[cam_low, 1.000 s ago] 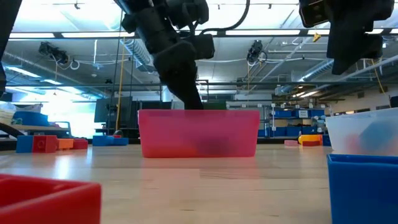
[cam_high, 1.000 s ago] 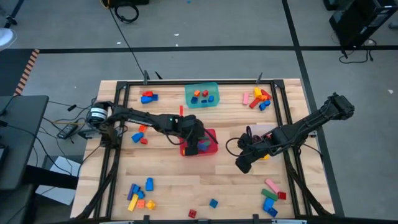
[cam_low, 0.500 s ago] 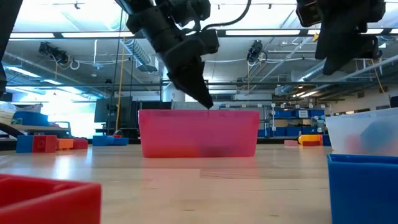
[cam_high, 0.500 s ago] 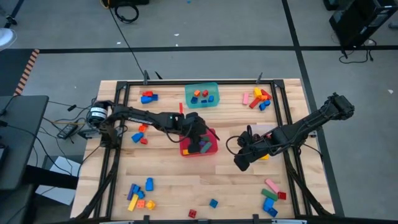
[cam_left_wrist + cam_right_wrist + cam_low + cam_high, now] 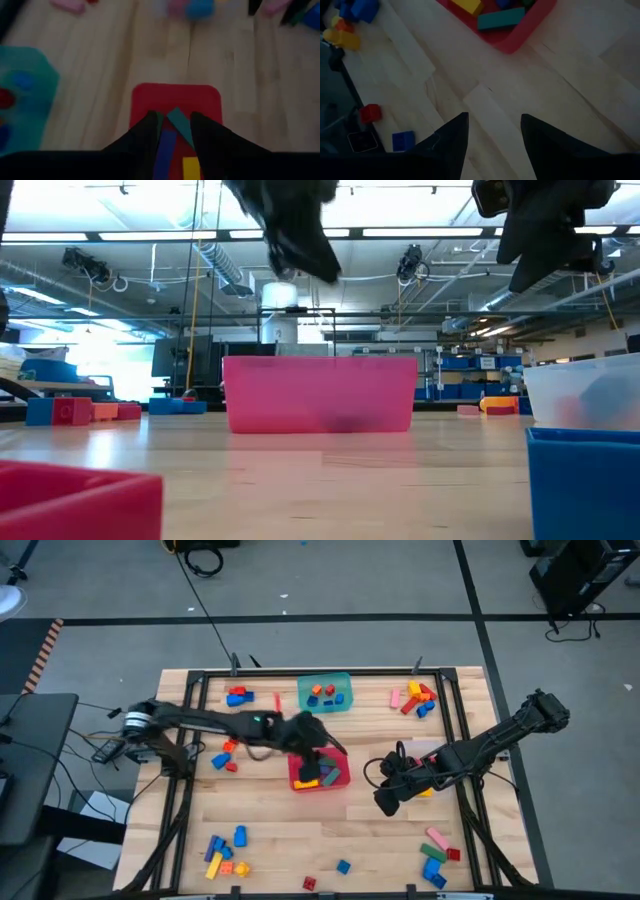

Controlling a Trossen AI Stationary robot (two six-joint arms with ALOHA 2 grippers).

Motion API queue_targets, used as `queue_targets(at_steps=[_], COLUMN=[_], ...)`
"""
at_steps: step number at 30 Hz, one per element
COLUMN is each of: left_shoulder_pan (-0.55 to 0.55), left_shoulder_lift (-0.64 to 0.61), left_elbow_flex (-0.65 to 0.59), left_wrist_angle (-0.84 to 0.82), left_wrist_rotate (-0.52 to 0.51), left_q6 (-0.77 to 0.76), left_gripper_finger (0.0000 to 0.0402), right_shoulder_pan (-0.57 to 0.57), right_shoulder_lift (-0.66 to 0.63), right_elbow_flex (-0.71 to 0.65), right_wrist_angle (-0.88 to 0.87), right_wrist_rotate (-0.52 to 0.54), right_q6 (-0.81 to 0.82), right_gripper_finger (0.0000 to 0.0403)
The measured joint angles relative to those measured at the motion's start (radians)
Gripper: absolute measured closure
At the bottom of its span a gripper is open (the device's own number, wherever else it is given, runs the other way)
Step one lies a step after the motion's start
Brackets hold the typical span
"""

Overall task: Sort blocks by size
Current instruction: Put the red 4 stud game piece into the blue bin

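Observation:
Several blocks lie in the red tub (image 5: 340,762) at mid-table, among them a teal bar (image 5: 177,122), a blue bar (image 5: 166,150) and a yellow one (image 5: 190,167). My left gripper (image 5: 174,131) hangs above this tub (image 5: 320,395), open, with nothing between its fingers. To the tub's right, my right gripper (image 5: 385,804) hovers over bare wood, open and holding nothing (image 5: 494,135). Loose blocks lie in clusters at the far left (image 5: 238,696), far right (image 5: 415,700), near left (image 5: 225,855) and near right (image 5: 437,858).
A teal tub (image 5: 325,680) with a few small blocks stands at the far edge, in the middle. A clear tub (image 5: 590,395) stands under the right arm. Single blocks lie near the front edge (image 5: 343,866). Black frame rails (image 5: 190,790) run along both sides of the table.
My left gripper has risen out of the red tub and now hangs well above its rim, tipped a little differently. The tub has stayed where it was, but a green block that stood above its rim now lies down in it.

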Motion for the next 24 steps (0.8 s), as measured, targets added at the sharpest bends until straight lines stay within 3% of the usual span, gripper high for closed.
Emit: queue_targets(at_steps=[3,10,17,24], left_shoulder_pan=[0.003,0.007,0.007,0.013], left_shoulder_lift=[-0.092,-0.256,-0.302,-0.453], left_elbow_flex=[-0.008,-0.009,-0.037,-0.288], left_wrist_angle=[-0.083,-0.444,-0.787,-0.822], left_wrist_rotate=[-0.066,-0.38,-0.503,-0.534], left_q6=[-0.025,-0.213,-0.555,-0.737], left_gripper_finger=[0.0275,0.0275,0.0275,0.0275], right_shoulder_pan=[0.0,0.0,0.0,0.0], right_shoulder_lift=[0.0,0.0,0.0,0.0], right_elbow_flex=[0.0,0.0,0.0,0.0], right_wrist_angle=[0.0,0.003,0.019,0.031], right_wrist_rotate=[0.0,0.001,0.05,0.054], right_q6=[0.0,-0.001,-0.001,-0.023], right_gripper_finger=[0.0208,0.0208,0.0208,0.0208])
